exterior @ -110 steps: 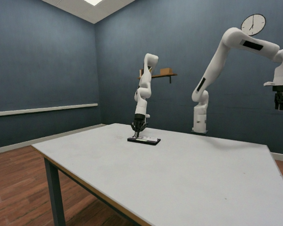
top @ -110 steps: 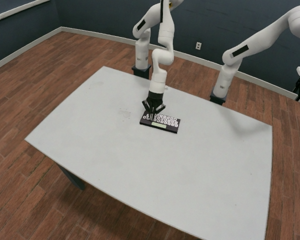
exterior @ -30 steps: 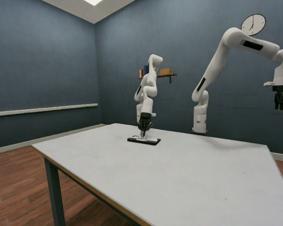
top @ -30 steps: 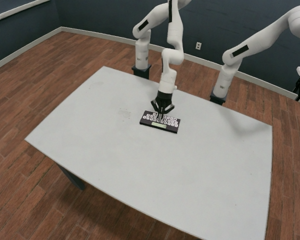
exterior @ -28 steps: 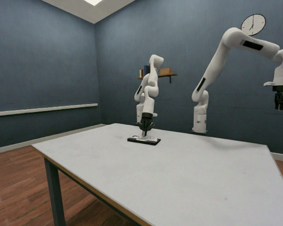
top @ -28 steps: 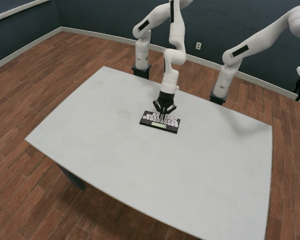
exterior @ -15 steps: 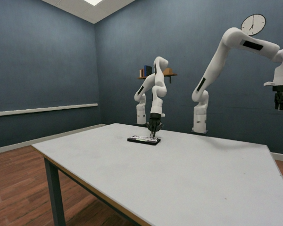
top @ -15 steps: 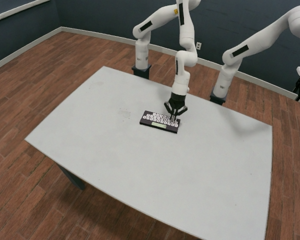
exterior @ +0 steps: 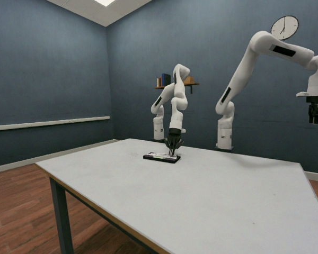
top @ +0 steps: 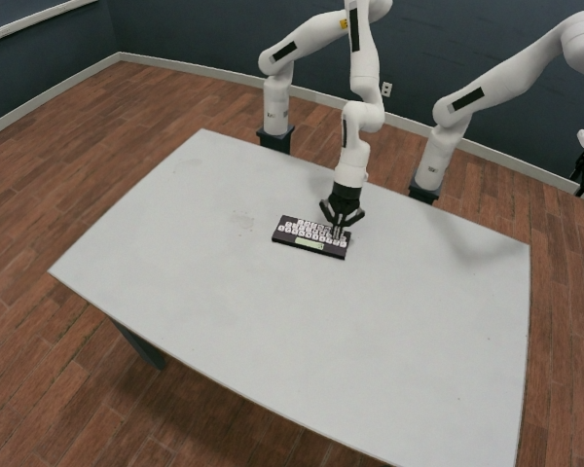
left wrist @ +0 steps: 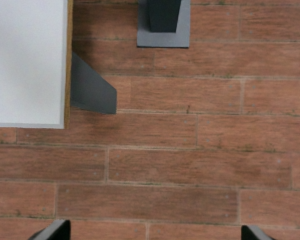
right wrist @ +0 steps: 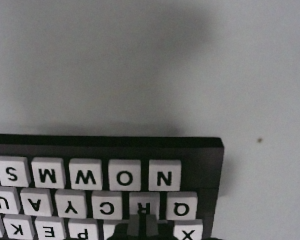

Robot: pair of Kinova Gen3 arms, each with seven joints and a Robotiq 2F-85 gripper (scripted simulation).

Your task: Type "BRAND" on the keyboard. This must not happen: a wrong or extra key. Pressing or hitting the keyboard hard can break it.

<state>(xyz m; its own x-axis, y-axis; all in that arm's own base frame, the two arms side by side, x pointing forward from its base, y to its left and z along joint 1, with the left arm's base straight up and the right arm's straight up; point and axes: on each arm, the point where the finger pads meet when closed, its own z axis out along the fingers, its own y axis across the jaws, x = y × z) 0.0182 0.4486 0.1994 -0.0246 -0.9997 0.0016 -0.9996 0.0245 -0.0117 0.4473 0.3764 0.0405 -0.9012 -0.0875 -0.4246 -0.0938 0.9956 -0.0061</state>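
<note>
The dark keyboard lies flat on the table, with white keys and a pale green display strip too small to read. My right gripper is shut and empty, pointing down at the keyboard's right part. In the right wrist view its fingertips overlap the lower edge of the R key, which looks darker than its neighbours. Whether they touch it is unclear. The N key and A key show too. My left gripper is open, beyond the table.
The keyboard sits toward the back of the pale table. The left arm hangs past the table's right side in the top and exterior views. In the right wrist view the Q key, C key and O key surround R.
</note>
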